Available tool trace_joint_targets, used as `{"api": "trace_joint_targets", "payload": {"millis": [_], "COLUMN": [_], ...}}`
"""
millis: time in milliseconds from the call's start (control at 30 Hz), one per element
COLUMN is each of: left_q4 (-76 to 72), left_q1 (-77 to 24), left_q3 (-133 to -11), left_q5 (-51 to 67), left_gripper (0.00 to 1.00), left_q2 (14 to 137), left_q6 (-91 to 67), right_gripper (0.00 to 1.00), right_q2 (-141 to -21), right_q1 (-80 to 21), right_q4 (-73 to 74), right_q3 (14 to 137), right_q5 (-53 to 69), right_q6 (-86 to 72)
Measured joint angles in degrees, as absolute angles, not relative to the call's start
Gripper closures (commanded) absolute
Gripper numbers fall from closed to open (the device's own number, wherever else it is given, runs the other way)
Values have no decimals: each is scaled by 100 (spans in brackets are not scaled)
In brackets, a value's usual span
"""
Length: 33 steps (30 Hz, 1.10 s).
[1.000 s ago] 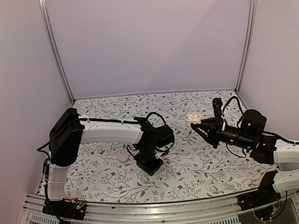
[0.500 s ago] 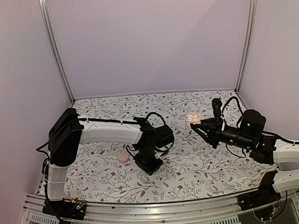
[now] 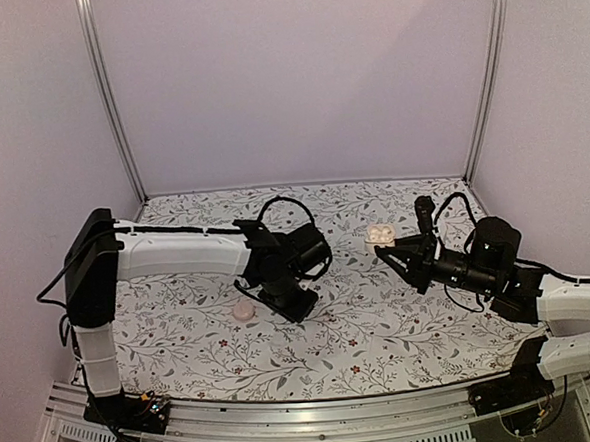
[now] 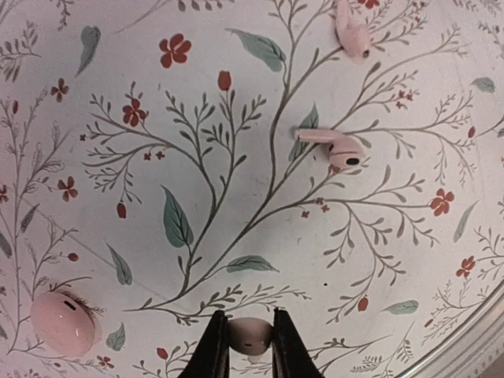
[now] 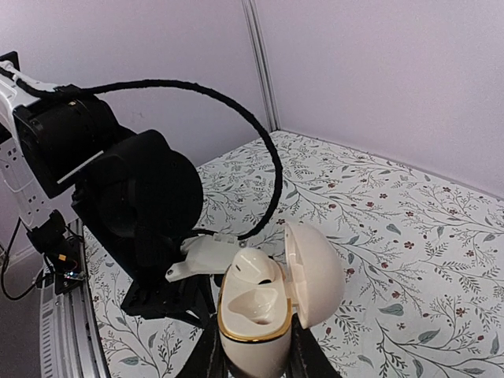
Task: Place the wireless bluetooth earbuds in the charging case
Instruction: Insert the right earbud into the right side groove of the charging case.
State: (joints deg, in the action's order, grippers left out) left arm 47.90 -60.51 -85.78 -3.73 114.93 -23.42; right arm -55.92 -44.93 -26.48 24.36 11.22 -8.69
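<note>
My left gripper (image 4: 251, 332) is shut on a small pale pink earbud (image 4: 253, 337), held just above the floral cloth. A second earbud (image 4: 331, 146) with a dark tip lies on the cloth further off, and a third pink piece (image 4: 352, 31) shows at the top edge. My right gripper (image 5: 253, 356) is shut on the cream charging case (image 5: 252, 311), gold-rimmed, with its lid (image 5: 319, 272) swung open. One earbud (image 5: 256, 268) sits in the far socket; the near socket is empty. From above, the case (image 3: 381, 234) is held right of centre and the left gripper (image 3: 298, 303) is low at centre-left.
A pale pink rounded lump (image 3: 243, 310) lies on the cloth just left of the left gripper, also seen as the lump (image 4: 61, 323) with a dark slot. The metal table edge (image 4: 472, 339) runs close by. The left arm's black wrist and cable (image 5: 134, 189) face the case.
The left gripper has closed on the earbud, and the left arm has swung back and to the left, lifting slightly. The right arm and case have hardly moved.
</note>
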Motion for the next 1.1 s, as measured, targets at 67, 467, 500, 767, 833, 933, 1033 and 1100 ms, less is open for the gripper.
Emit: {"api": "trace_joint_targets", "payload": {"millis": [67, 467, 500, 767, 833, 933, 1033, 1100], "left_q4": [4609, 2338, 1999, -89, -429, -963, -1332, -1481], "left_q1": [-6012, -5986, -6012, -6493, -6591, -6709, -6816, -6877], "left_q3": [-8482, -7332, -7203, -6772, -6748, -6746, -6748, -6751], "left_q5": [-480, -1114, -1166, -1533, -1546, -1553, -1551, -1546], "left_gripper": [91, 91, 91, 91, 91, 91, 91, 91], "left_q2": [11242, 8831, 8582, 7898, 7911, 7979, 8108, 8224], "left_q6": [-2377, -2329, -2265, -1785, -1712, -1616, -1557, -1535], "right_gripper": [81, 81, 81, 81, 81, 82, 82, 82], "right_q2": [-5623, -6051, -6101, -6611, -6748, -6949, -7057, -7085], "right_q1": [-4493, -4493, -4493, -4534, -4591, -4705, -4803, -4877], "right_q4": [-2641, -2792, -2836, -3524, -3721, -3994, -4276, -4447], "right_q3": [2436, 2543, 2576, 2902, 2974, 3072, 3085, 3085], "right_q5": [1125, 1511, 1562, 1861, 1872, 1874, 1863, 1828], "right_q6": [-847, -701, -683, -652, -628, -550, -456, -366]}}
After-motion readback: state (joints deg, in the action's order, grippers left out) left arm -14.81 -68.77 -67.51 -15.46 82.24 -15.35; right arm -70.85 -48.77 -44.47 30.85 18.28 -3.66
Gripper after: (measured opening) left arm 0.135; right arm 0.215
